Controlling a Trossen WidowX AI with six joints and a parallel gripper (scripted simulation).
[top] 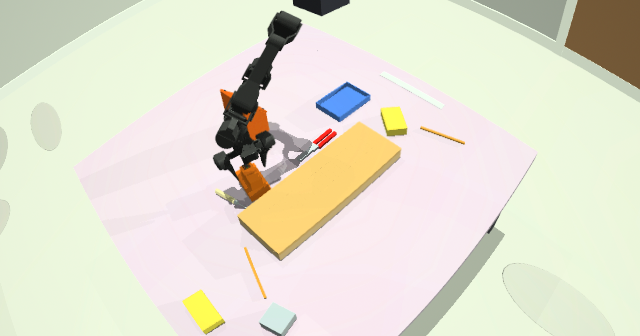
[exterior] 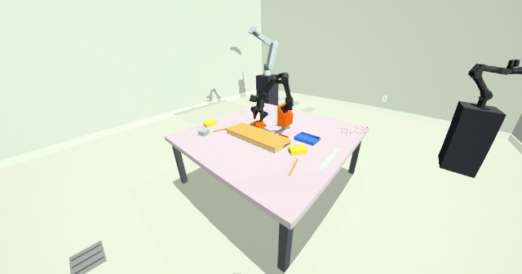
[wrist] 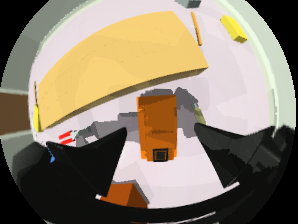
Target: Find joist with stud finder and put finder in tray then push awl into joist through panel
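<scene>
The orange stud finder (top: 252,181) (exterior: 258,124) (wrist: 157,125) lies flat on the pink table (top: 425,201), just off the left end of the tan floor panel (top: 330,186) (exterior: 257,136) (wrist: 113,63). My gripper (top: 245,158) (exterior: 258,112) (wrist: 161,128) is open and empty. It hangs a little above the stud finder, with one finger to each side of it. The awl (top: 225,196), with a cream handle, lies on the table left of the stud finder. The blue tray (top: 355,109) (exterior: 307,138) stands beyond the panel's far end.
Red-handled pliers (top: 322,138) lie by the panel's far long edge. Yellow blocks (top: 393,120) (top: 202,311), two pencils (top: 442,135) (top: 255,272), a grey-blue block (top: 277,318) and a white strip (top: 411,90) lie around the table. The arm's orange base (top: 250,116) stands behind the gripper.
</scene>
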